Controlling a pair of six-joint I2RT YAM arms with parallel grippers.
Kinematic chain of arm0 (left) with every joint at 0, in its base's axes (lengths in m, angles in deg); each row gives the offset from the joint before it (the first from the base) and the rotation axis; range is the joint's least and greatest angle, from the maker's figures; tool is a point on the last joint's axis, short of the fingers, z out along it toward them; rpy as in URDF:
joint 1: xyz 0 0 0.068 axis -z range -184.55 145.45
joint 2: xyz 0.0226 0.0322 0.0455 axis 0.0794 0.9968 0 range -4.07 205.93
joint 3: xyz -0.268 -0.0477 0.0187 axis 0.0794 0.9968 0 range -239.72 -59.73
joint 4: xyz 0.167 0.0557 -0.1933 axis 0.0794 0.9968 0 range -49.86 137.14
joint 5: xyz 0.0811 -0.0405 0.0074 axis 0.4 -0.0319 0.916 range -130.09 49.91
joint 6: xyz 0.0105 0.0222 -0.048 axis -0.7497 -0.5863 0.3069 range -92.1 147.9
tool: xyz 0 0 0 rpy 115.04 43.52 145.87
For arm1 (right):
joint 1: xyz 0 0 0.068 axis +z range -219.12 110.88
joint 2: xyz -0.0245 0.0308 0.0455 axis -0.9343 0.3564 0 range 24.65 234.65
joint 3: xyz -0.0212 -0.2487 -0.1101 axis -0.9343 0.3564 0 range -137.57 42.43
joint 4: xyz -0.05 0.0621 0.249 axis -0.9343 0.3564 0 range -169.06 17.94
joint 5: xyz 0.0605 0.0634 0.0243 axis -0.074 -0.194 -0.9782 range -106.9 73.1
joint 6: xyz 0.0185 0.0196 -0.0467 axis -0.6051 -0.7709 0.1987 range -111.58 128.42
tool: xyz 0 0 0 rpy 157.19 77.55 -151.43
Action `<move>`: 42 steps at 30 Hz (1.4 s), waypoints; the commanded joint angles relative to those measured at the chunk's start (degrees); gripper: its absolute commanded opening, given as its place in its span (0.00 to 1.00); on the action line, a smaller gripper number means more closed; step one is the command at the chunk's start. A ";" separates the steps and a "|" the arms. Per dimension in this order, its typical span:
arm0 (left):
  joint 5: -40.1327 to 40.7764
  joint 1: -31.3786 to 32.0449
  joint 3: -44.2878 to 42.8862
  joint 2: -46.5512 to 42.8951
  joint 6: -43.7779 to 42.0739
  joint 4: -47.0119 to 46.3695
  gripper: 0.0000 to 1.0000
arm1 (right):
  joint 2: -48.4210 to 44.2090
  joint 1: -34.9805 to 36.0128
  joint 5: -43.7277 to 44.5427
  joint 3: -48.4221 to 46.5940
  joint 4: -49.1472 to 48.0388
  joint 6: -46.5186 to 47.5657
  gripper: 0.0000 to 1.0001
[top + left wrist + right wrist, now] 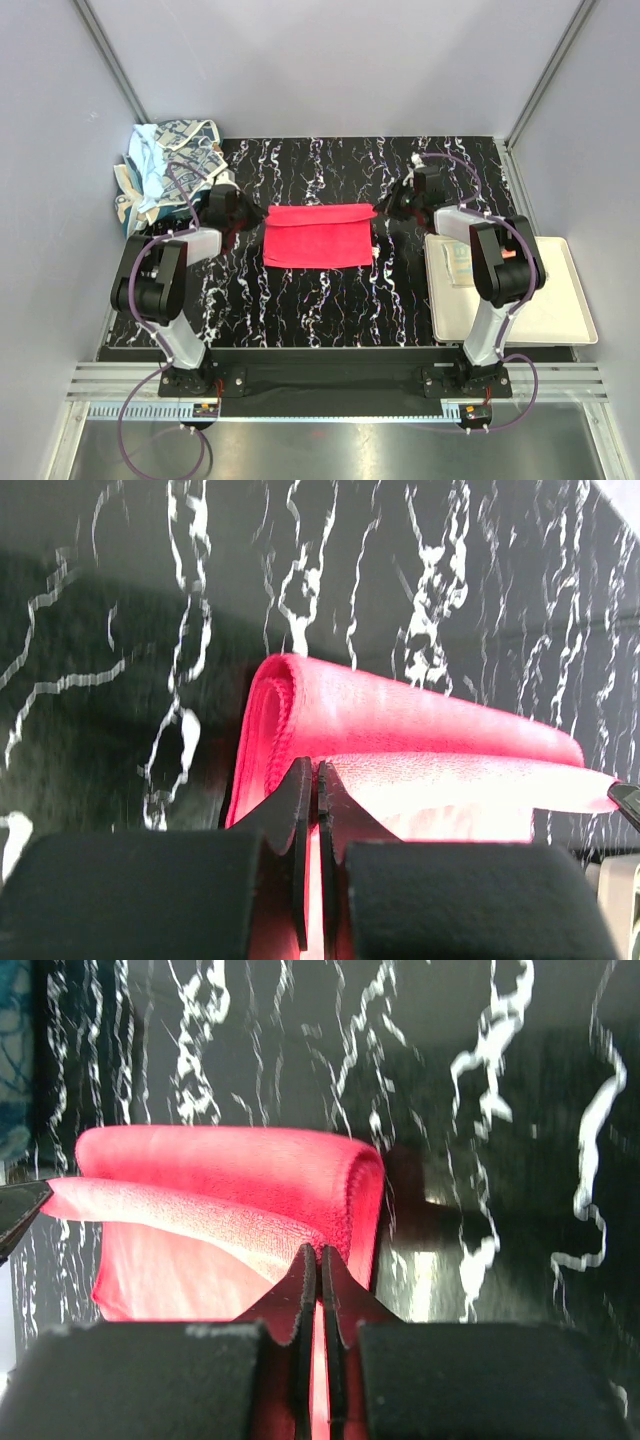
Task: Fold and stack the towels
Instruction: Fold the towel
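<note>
Table point(330, 310): black with white marble veining, takes up the middle of the top view.

Tray point(570, 320): flat, cream, at about 4 o'clock on the table. A folded pale cloth point(458, 265) lies on its left part, largely hidden behind the right arm.

Pink-red towel point(318, 235): centre of the table, a little toward 12 o'clock, lying as a wide rectangle with the long side running 9 to 3. In both wrist views its near layer is raised and curled over the layer below.

Heap of towels point(170, 165): 10 o'clock corner, crumpled. Light blue and pale monogram-patterned fabric show; single pieces cannot be told apart.

Left gripper point(315, 780): at the towel's 9 o'clock end, jaws pressed together with red cloth pinched between them.

Right gripper point(318, 1260): at the 3 o'clock end, jaws likewise closed tight on the red edge.
</note>
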 commanded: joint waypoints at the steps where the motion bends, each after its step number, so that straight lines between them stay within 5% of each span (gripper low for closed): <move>1: 1.35 0.45 2.29 -4.36 0.09 -4.50 0.00 | -4.62 0.76 -0.07 3.28 -3.68 -0.96 0.02; 42: -0.40 1.86 16.88 -20.72 -2.46 -0.45 0.00 | -18.16 6.56 5.20 18.67 -3.68 -1.40 0.02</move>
